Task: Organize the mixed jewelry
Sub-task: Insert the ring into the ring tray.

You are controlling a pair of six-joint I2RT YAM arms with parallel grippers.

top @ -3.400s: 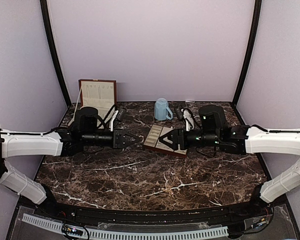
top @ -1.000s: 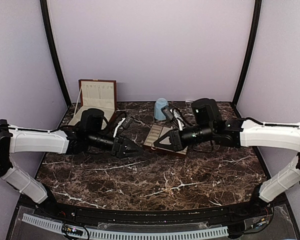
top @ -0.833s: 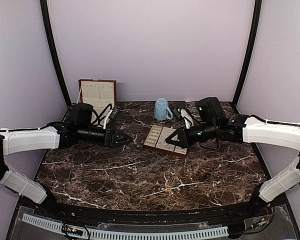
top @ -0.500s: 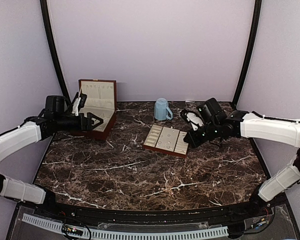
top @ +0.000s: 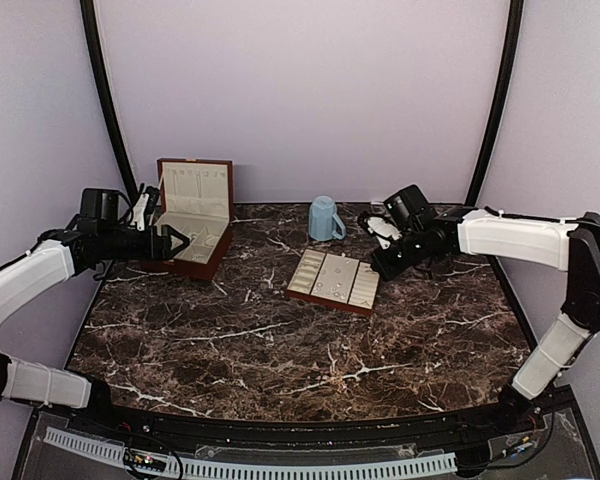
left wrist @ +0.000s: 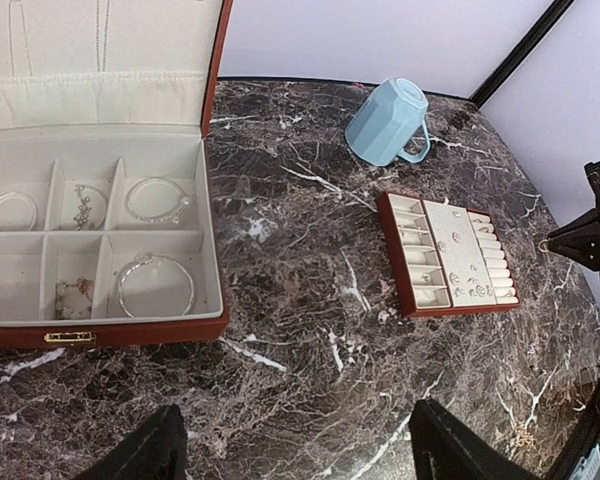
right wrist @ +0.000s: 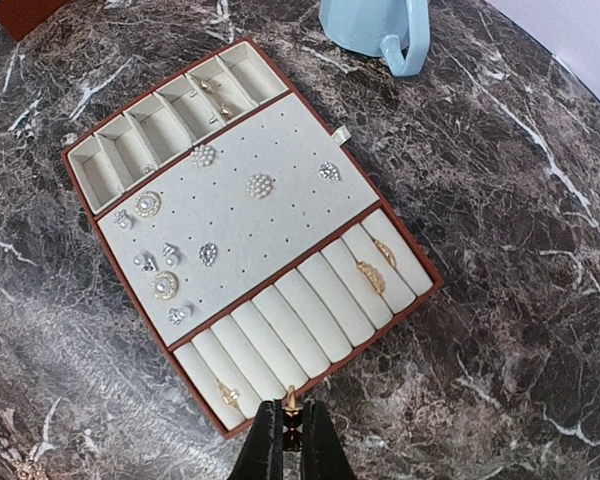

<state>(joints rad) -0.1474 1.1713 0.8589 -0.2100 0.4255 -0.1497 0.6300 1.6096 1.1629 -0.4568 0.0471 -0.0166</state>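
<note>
The mixed jewelry point(right wrist: 165, 284) lies as small silvery and pearl pieces on the pin pad of the cream-lined tray point(right wrist: 290, 225). Three gold rings point(right wrist: 370, 276) sit in its roll slots. My right gripper point(right wrist: 292, 418) hovers at the tray's near edge, shut on a small gold ring point(right wrist: 292, 402). From above, the right gripper point(top: 379, 267) is just right of the tray point(top: 310, 270). My left gripper point(top: 180, 242) stands open in front of the open wooden box point(top: 196, 262), its fingers point(left wrist: 148, 456) wide apart over bare marble.
The box point(left wrist: 110, 331) holds silver bracelets point(left wrist: 155, 285) in its compartments. A light-blue mug point(top: 325, 218) stands behind the tray, near the back wall. Dark poles rise at the two back corners.
The left arm has swung left and back from the table's middle to the box, its jaws opening wider. The right arm has drawn back to the tray's right side, now shut.
</note>
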